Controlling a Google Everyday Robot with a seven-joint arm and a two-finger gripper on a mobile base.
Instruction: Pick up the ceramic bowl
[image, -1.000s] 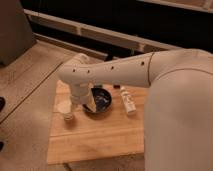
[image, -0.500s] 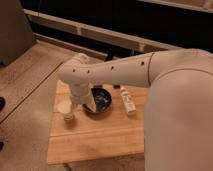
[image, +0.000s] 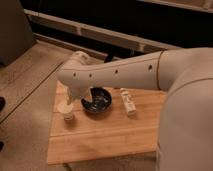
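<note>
The ceramic bowl (image: 98, 102) is round, shallow and glossy black with pale glints inside. It sits on the wooden table (image: 105, 137), left of centre. My white arm reaches in from the right and bends down at the bowl's left side. The gripper (image: 73, 100) hangs at the bowl's left rim, between the bowl and the small white cup (image: 66, 111). Whether it touches the rim is hidden by the wrist.
A slim white bottle (image: 128, 103) lies on the table just right of the bowl. The table's left and front edges drop to a speckled floor (image: 25, 100). A dark wall with rails runs along the back.
</note>
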